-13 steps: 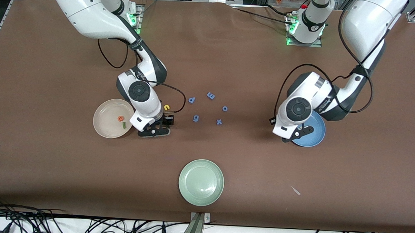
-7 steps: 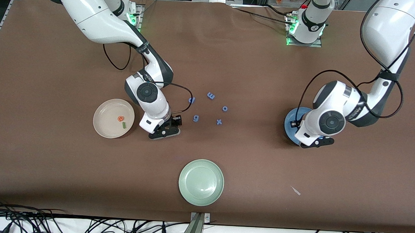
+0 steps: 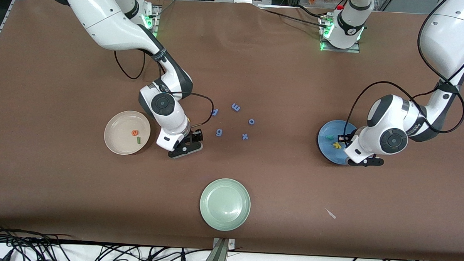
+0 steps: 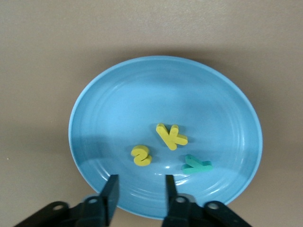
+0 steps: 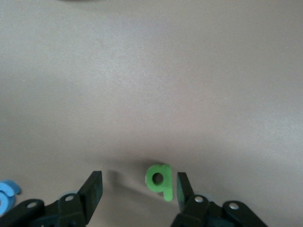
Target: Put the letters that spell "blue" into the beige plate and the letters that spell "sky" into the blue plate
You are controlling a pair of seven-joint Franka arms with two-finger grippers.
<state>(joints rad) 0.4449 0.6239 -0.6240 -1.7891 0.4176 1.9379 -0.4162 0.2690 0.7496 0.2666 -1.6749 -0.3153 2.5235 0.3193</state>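
Nearest the front cam lay a pale green plate [image 3: 224, 204], empty and no part of the job.

Farther back, twd the right arm's end, the right gripper [image 5: 138, 176] was low over bare table just beside the beige plate [image 3: 112, 141]. Its fingers stood wide apart w/ the b [image 5: 160, 181] flat on the table between them, closer to one finger, not yet pinched. My read: it was set there to close on the b, the next letter for that plate. The b's stem ran across the line the jaws close along, bowl end pointing away from the wrist, so they'd meet its narrow width, which makes for an easy pinch. On the beige plate lay the e [image 3: 134, 133] and the l [image 3: 138, 140]. The l's long axis ran roughly near-to-far. The u wasn't visible, prob hidden by the arm.

At the left arm's end, the left gripper [image 4: 139, 182] hung over the blue plate's [image 3: 326, 147] rim, fingers partly apart, holding nothing. The s [image 4: 141, 155], k [image 4: 171, 136] and y [image 4: 197, 164] lay flat in that plate, close together but not touching. "Sky" looked done, and the arm looked finished w/ that plate.

Farthest, mid-table, the blue g [image 3: 218, 132], x [image 3: 245, 136], o [image 3: 251, 121], p [image 3: 215, 112] and m [image 3: 235, 106] sat loose and spaced out. They belong to neither word.
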